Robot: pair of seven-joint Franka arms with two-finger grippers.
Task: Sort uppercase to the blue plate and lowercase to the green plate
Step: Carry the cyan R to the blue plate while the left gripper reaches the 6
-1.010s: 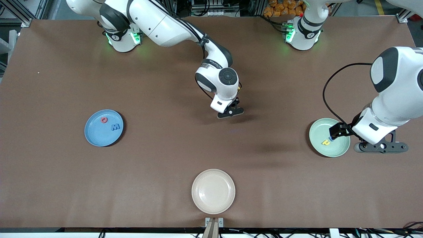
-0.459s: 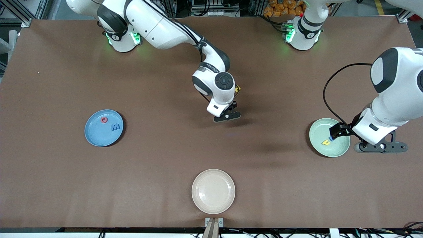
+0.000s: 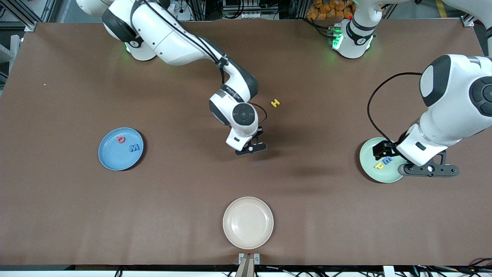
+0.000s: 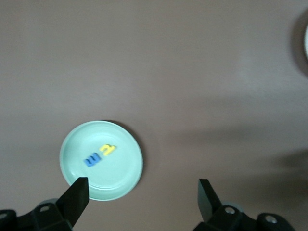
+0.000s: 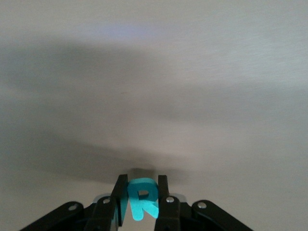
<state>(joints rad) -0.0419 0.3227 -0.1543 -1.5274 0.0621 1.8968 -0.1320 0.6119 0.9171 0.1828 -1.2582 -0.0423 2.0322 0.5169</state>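
My right gripper (image 5: 142, 180) is shut on a teal-green uppercase R (image 5: 142, 198), held upright above bare table. In the front view this right gripper (image 3: 250, 148) hangs over the middle of the table. A yellow uppercase H (image 3: 275, 103) lies on the table, farther from the front camera than that gripper. The blue plate (image 3: 111, 158) holds a red O (image 3: 121, 139) and a blue M (image 3: 134, 147). The green plate (image 3: 369, 163) holds a blue lowercase letter (image 3: 387, 161) and a yellow one (image 3: 379, 166). My left gripper (image 3: 427, 169) is open over that plate's (image 4: 122, 175) edge, holding nothing.
A cream plate (image 3: 248, 222) sits near the table edge closest to the front camera, midway between the arms' bases; its rim (image 4: 306, 48) shows in the left wrist view. The brown table (image 3: 184, 184) stretches wide between the three plates.
The right arm carried the R toward the blue plate's end and toward the front camera, uncovering the yellow H. The left arm shifted a little, and the blue lowercase letter now shows fully.
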